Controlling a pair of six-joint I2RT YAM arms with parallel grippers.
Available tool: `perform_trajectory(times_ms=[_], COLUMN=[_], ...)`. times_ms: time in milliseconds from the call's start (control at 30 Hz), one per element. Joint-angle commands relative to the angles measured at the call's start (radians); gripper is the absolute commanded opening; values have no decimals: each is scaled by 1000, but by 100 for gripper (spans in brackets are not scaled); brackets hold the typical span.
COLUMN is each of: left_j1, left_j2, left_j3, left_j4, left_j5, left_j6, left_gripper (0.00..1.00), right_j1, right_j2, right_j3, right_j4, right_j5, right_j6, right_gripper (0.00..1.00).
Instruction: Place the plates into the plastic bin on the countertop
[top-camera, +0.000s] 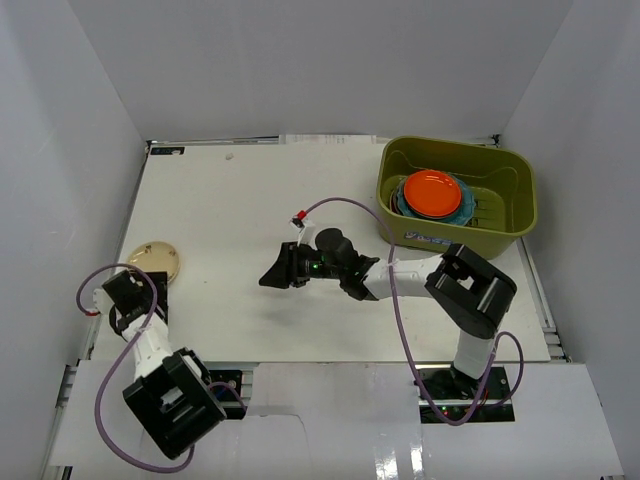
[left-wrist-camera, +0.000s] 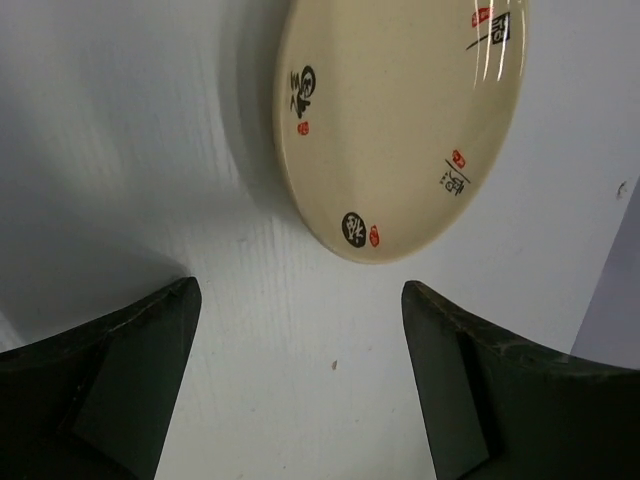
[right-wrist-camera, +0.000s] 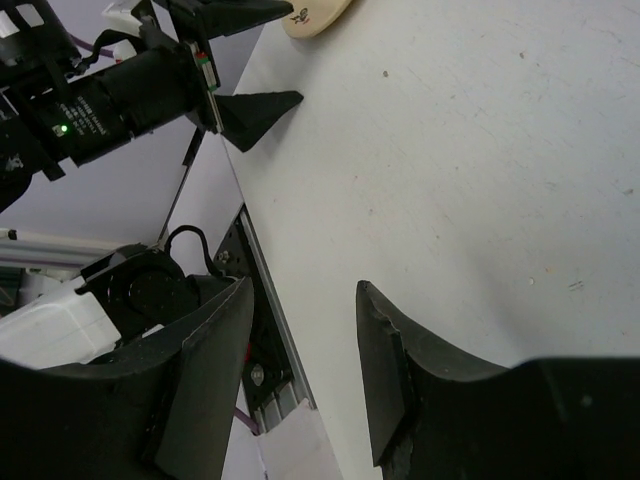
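Beige plate (top-camera: 154, 262) lay flat on the white surface (top-camera: 240, 200) at the far left, the only plate seen outside the bin (top-camera: 520, 210). The bin stood well apart at the far right corner, with an orange plate (top-camera: 432, 192) topping a stack inside. The step in hand looked like the pick-up of this last plate: the left pincer (left-wrist-camera: 300, 292) hung just short of its rim, spread wide and empty. Next it would need to advance, get one finger under the low edge, and close; a flat plate gives little to catch. The right pincer (top-camera: 278, 270) hovered over mid-surface, also parted, holding nothing. Only the overhead view showed the bin and stack. Only the left wrist view showed the plate's black and red marks and the gap before the fingers.
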Motion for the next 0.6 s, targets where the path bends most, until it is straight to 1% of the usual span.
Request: perform_trajectory(times_ms=[0,67,100,167,200,233,267,333,367,400,467,533,567], left_j1=[6,8,6,8,6,6,6,6,6,8,6,6,6], left_j2=[94,172,197,244,296,324,352,409,416,418,403,389,384], left_j3=[-20,-32,-37,-40,-41,-38,-34,-20,-18,-20,-20,-14,-15], left_j4=[158,188,236,273,342,358,367,399,409,430,438,445,456], left_j5=[32,24,24,23,29,36,39,62,82,90,105,124,174], left_j6=[-24,-36,-38,-50,-52,-53,-59,-64,-64,-60,-53,-47,-50], left_gripper=[91,90,89,83,76,69,53,33,17,10,0,0,0], right_j1=[-21,-26,-32,-35,-38,-39,-39,-44,-46,-50,-61,-88,-102], right_j2=[-43,-49,-54,-63,-69,-75,-87,-104,-121,-132,-156,-185,-195], right_j3=[-20,-23,-23,-24,-24,-26,-27,-29,-28,-24,-17,-5,-3], right_j4=[36,36,36,36,36,35,32,16,9,-13,-37,-72,-80], right_j5=[-48,-59,-62,-67,-70,-71,-70,-67,-59,-54,-38,-30,-28], right_j6=[-41,-38,-39,-39,-39,-39,-41,-52,-58,-65,-95,-113,-115], right_gripper=[52,52,52,52,52,52,52,52,52,52,52,53,53])
